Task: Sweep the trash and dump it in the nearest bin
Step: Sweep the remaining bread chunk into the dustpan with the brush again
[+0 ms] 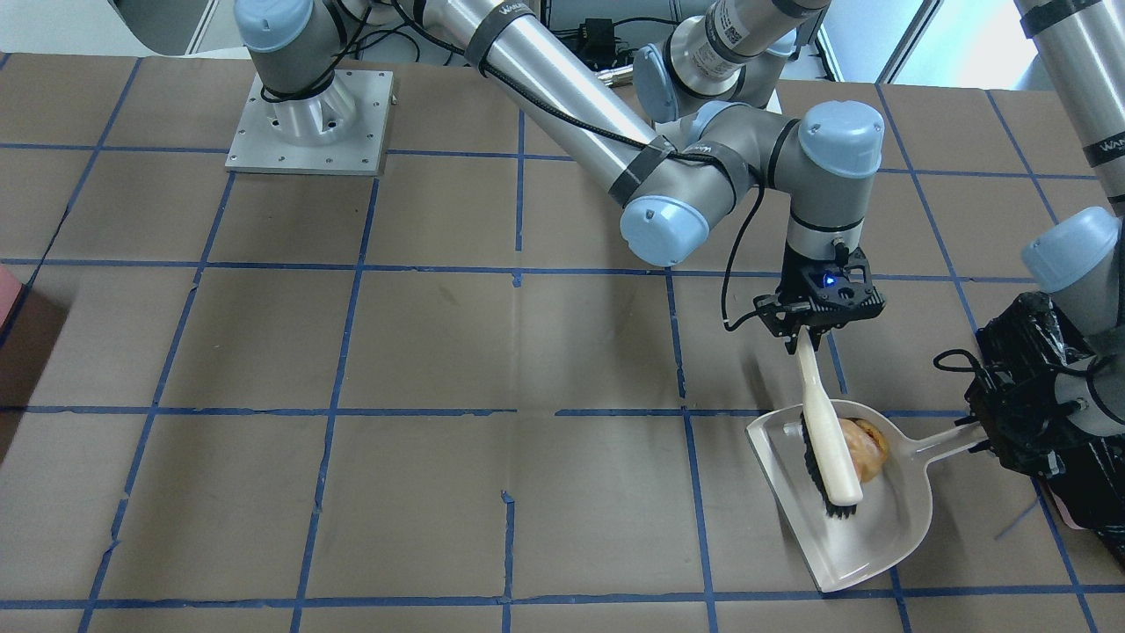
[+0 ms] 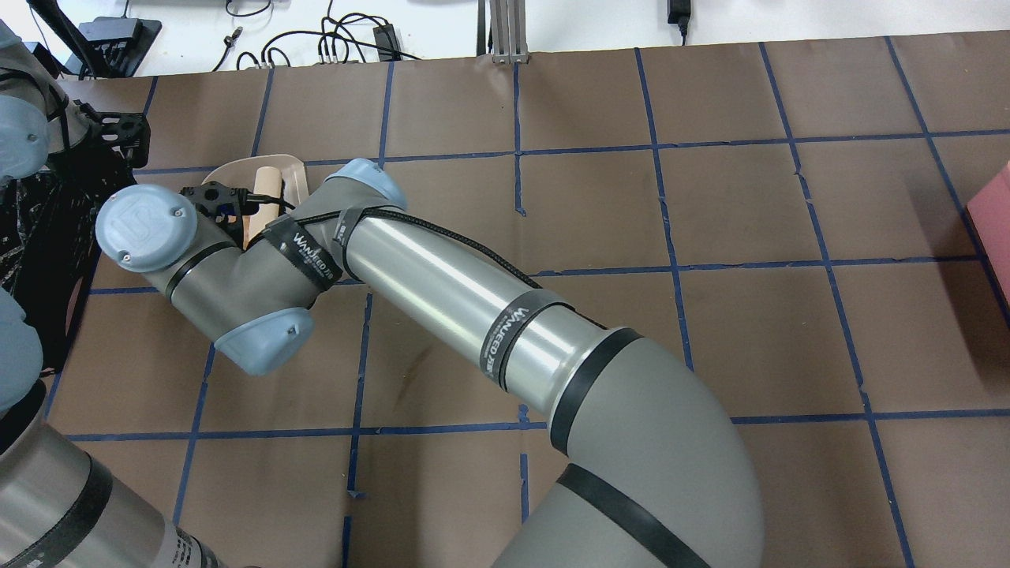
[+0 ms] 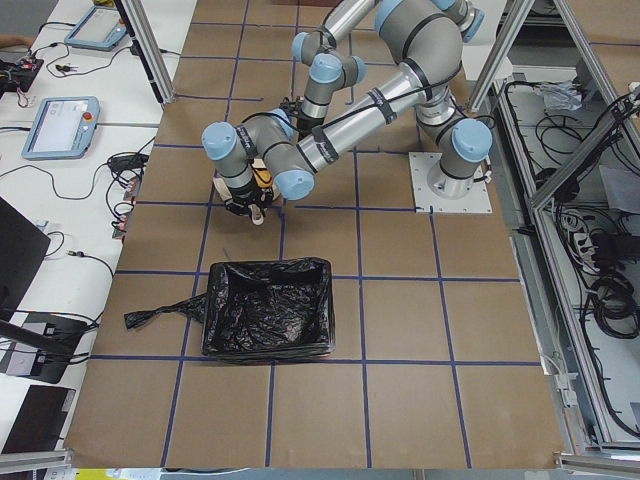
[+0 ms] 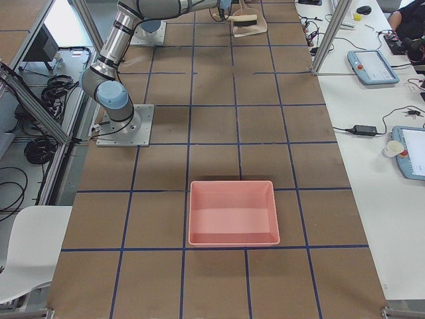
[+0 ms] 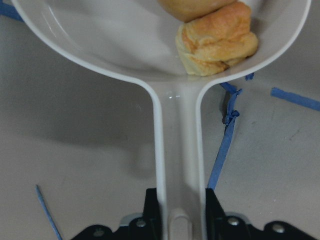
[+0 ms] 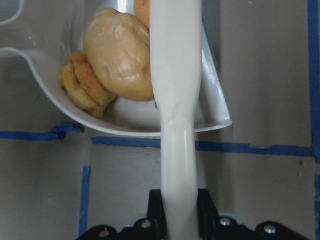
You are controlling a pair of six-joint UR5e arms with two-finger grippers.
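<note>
The trash lies in the white dustpan [image 1: 888, 536]: a tan lump [image 6: 120, 55], a pale chunk with orange crust [image 6: 82, 85] beside it near the handle, and a second orange-crusted piece [image 6: 141, 7] mostly hidden behind the brush. My right gripper [image 1: 813, 338] is shut on the cream brush [image 1: 826, 422], whose black bristles rest inside the pan against the scraps. My left gripper [image 1: 989, 435] is shut on the dustpan's handle [image 5: 180, 150], with the handle held above the table. The bin [image 3: 268, 308], lined with a black bag, stands just behind my left gripper [image 1: 1019, 343].
A pink tray without a bag [image 4: 231, 212] sits far off on my right side of the table. My right arm [image 2: 442, 276] stretches across the table to the left half. Brown paper with blue tape lines [image 1: 518, 413] covers the table.
</note>
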